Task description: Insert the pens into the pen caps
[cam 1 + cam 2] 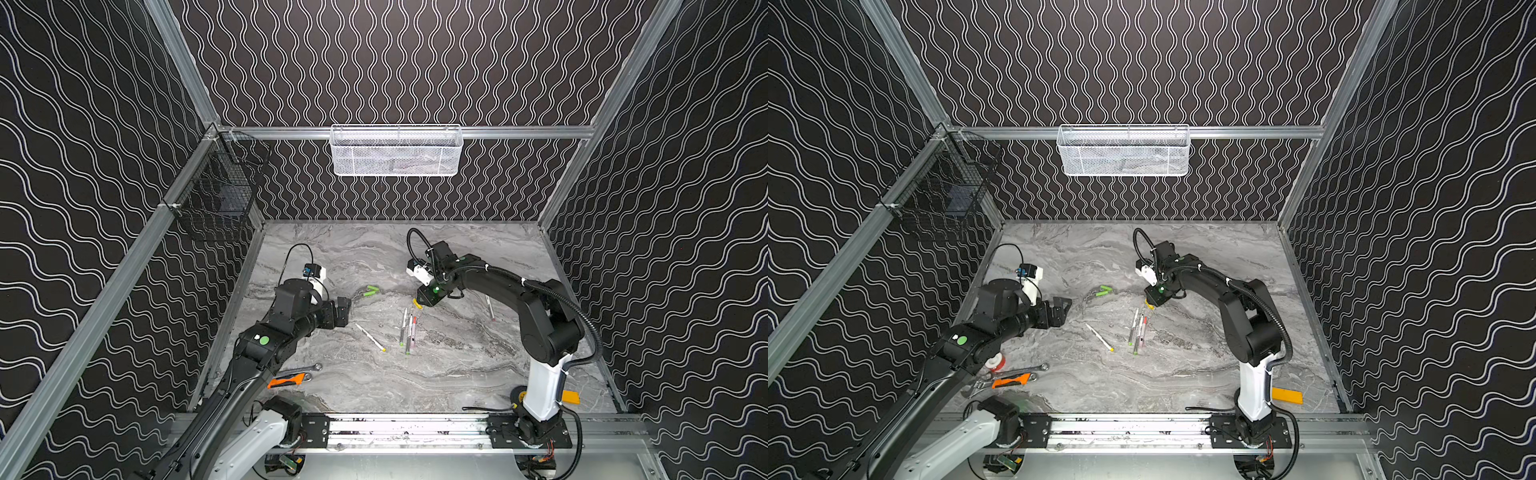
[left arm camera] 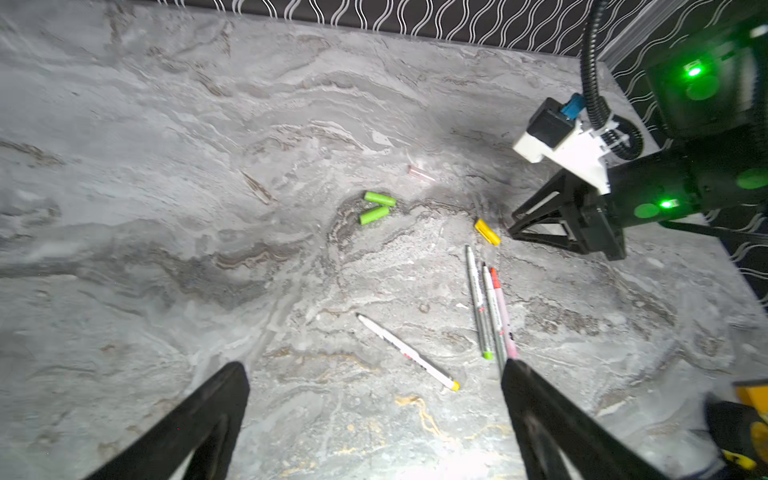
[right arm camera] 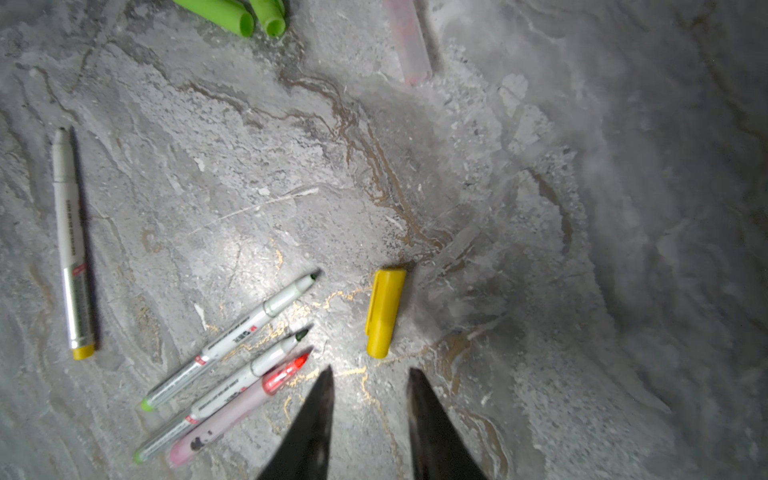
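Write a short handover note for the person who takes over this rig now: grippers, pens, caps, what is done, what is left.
Left gripper: open, holds nothing.
Right gripper: open, holds nothing, tips just short of the yellow cap.
Caps: two green caps lie together, with a translucent pinkish cap near them.
Pens: three pens lie side by side, and the yellow-ended pen lies apart. All tips are bare.
Done: no pen is capped yet.
Left: every pen. The yellow cap looks like the next pick.
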Tool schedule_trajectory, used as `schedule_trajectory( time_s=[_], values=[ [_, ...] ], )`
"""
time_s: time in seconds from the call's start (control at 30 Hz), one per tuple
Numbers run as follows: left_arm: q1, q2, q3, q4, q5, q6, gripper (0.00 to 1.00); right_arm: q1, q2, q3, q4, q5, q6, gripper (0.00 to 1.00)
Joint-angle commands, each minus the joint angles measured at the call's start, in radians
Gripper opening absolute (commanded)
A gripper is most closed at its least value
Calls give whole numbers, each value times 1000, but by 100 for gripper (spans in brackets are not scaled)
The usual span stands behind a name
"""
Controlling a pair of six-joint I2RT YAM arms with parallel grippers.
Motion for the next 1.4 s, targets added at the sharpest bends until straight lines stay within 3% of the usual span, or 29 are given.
schedule_trajectory(
  time_s=[0.0, 0.3, 0.53, 0.8, 1.0, 1.37],
  values=[
    [2, 6, -9, 71, 49, -30, 99, 2, 12, -9, 9, 1, 12, 45],
    [-4, 65, -3, 92, 161, -28, 99, 13, 38, -14, 22, 29, 33, 50],
    [-11, 60, -12, 98, 162, -35, 99, 42, 68, 0, 15, 54, 43, 48],
    [-13, 71, -13, 88, 171, -45, 99, 62, 102, 23, 0, 85, 68, 31],
    [-39, 160, 1, 111, 212, -68, 99, 62, 101, 19, 2, 90, 79, 21],
    [-132, 224, -13, 214, 183, -123, 99, 62, 33, -45, 70, 33, 100, 14]
  ],
)
